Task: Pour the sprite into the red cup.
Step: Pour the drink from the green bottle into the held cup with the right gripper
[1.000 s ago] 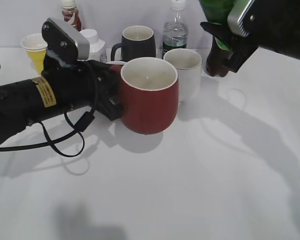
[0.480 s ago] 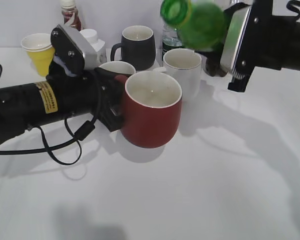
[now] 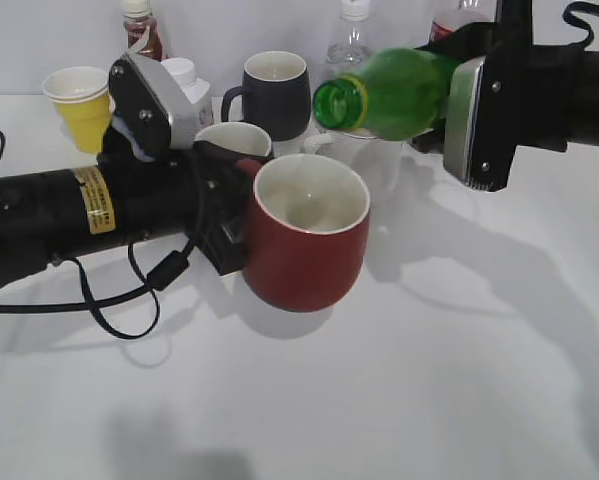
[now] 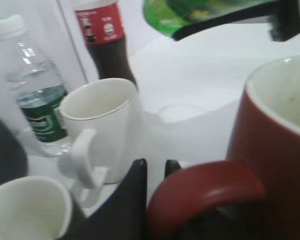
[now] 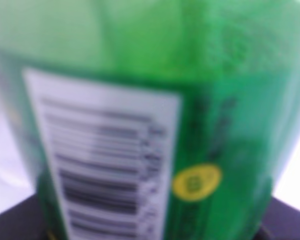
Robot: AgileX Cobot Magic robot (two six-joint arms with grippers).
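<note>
The red cup [image 3: 304, 245] is a dark red mug with a whitish inside, held well above the table. My left gripper [image 3: 227, 228] is shut on its handle [image 4: 205, 192]. In the left wrist view one black finger [image 4: 134, 200] lies against the handle loop, and the cup's body [image 4: 277, 150] fills the right side. The sprite [image 3: 399, 92] is a green bottle tilted nearly level. Its open mouth [image 3: 334, 103] points left, above and behind the cup's far rim. My right gripper [image 3: 451, 95] is shut on the bottle's body. The green body, with its barcode patch [image 5: 104, 165], fills the right wrist view and hides all but the edges of the fingers.
Behind the red cup stand a white mug [image 3: 379, 165], another white mug [image 3: 234, 140], a black mug [image 3: 276, 90], a yellow paper cup [image 3: 76, 100], a clear bottle [image 3: 351, 40], a cola bottle [image 4: 104, 45] and a white jar [image 3: 184, 80]. A black cable [image 3: 129, 300] hangs in a loop from my left arm.
The sprite has swung from high at the upper right down and left, tipping toward level with its mouth near the red cup. The red cup has shifted slightly right and forward.
</note>
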